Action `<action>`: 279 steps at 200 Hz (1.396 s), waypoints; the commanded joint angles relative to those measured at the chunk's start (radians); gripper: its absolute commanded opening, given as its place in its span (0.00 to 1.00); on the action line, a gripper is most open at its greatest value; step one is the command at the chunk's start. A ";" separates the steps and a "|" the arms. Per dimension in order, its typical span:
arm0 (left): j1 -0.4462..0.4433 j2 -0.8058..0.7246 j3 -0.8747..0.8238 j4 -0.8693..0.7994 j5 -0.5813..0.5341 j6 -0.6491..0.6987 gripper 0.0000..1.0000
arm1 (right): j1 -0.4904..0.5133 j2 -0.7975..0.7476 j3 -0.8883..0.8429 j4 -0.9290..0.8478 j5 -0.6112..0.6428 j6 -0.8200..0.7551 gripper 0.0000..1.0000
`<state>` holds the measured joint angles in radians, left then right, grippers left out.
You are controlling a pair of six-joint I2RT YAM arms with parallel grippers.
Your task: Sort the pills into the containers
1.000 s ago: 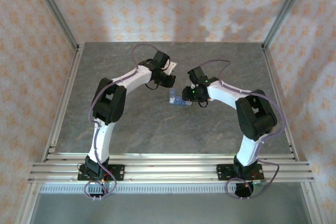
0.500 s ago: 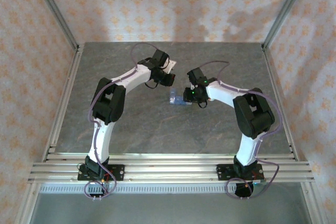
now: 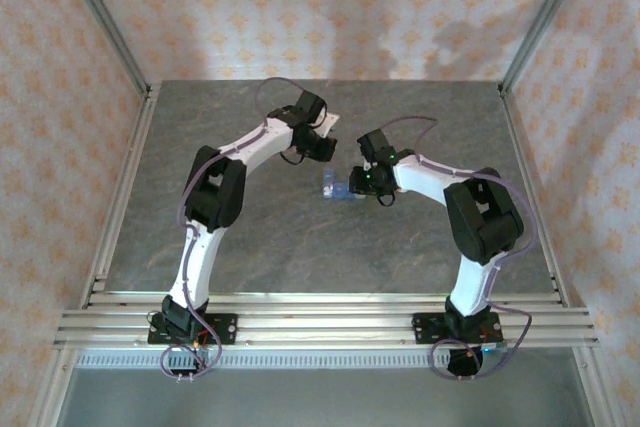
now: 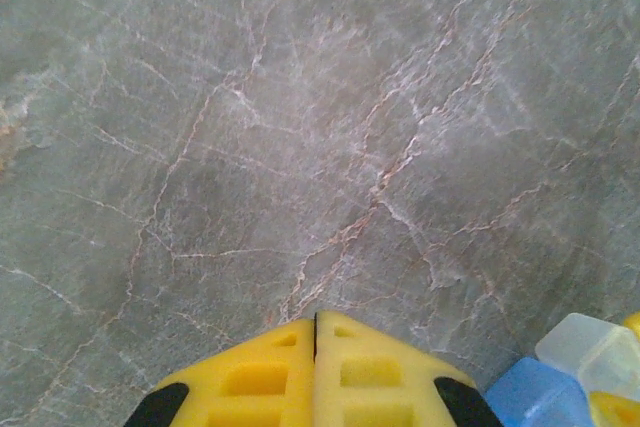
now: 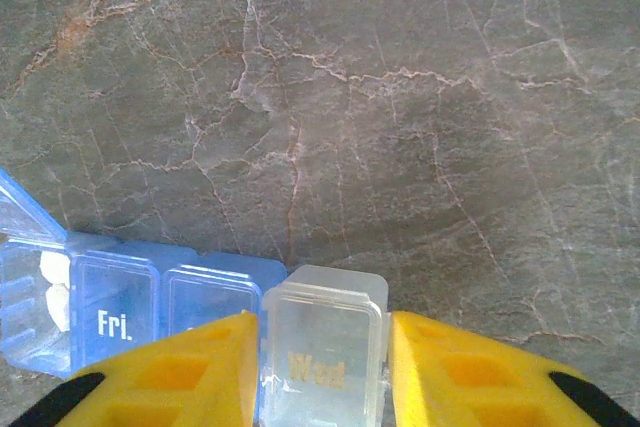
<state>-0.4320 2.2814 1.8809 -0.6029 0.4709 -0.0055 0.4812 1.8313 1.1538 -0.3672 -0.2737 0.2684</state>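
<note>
Right gripper (image 5: 320,325): jaws narrowed onto the clear Wed compartment (image 5: 325,297) of the light-blue pill box (image 5: 205,292), one yellow finger against each side. In my judgement this grip steadies the strip or works that cell's lid.

Left gripper (image 4: 315,329): fingers fully closed on nothing and held just beside the box's end, apparently on standby.

The pill box lies mid-table on the grey marbled table (image 5: 400,97), between the two grippers.

Count:
- One box.
- Four compartments in the right wrist view.
- One lid (image 5: 25,212) standing open at the far-left cell.
- White pills (image 5: 52,292) in that cell, seemingly two; the exact number is uncertain.
</note>
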 commanded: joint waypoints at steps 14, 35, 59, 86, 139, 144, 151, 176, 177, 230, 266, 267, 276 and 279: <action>0.003 0.035 0.060 -0.101 -0.010 0.027 0.00 | -0.006 0.011 -0.033 -0.016 0.016 0.001 0.36; 0.003 0.045 0.075 -0.126 -0.004 0.035 0.00 | -0.005 0.011 -0.034 -0.016 0.016 0.001 0.36; 0.003 0.045 0.077 -0.142 0.011 0.045 0.00 | -0.005 0.012 -0.037 -0.014 0.016 0.003 0.35; 0.004 0.036 0.082 -0.161 0.041 0.053 0.00 | -0.006 0.011 -0.040 -0.010 0.020 0.005 0.35; 0.002 0.017 0.083 -0.203 0.114 0.059 0.00 | -0.006 0.011 -0.048 -0.004 0.021 0.011 0.34; 0.002 0.014 0.083 -0.209 0.120 0.061 0.00 | -0.005 0.011 -0.048 -0.004 0.023 0.012 0.34; 0.001 0.011 0.082 -0.216 0.125 0.062 0.00 | -0.005 0.011 -0.049 -0.005 0.022 0.011 0.34; -0.003 -0.007 0.065 -0.231 0.139 0.064 0.00 | -0.005 0.011 -0.053 -0.003 0.024 0.014 0.34; -0.004 -0.008 0.064 -0.231 0.139 0.064 0.00 | -0.005 0.012 -0.053 -0.002 0.024 0.015 0.34; -0.017 -0.056 0.004 -0.243 0.150 0.063 0.00 | -0.005 0.010 -0.052 -0.003 0.025 0.016 0.33; -0.027 -0.087 -0.020 -0.259 0.140 0.054 0.00 | -0.005 0.011 -0.054 -0.003 0.024 0.018 0.33; -0.028 -0.088 -0.020 -0.260 0.141 0.053 0.00 | -0.006 0.011 -0.054 -0.003 0.024 0.017 0.33; -0.031 -0.095 -0.027 -0.268 0.140 0.053 0.00 | -0.006 0.010 -0.055 -0.001 0.024 0.019 0.33; -0.031 -0.096 -0.031 -0.268 0.140 0.052 0.00 | -0.006 0.010 -0.056 0.000 0.025 0.020 0.33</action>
<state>-0.4526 2.2440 1.8729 -0.8127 0.6003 0.0357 0.4805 1.8259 1.1358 -0.3317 -0.2768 0.2764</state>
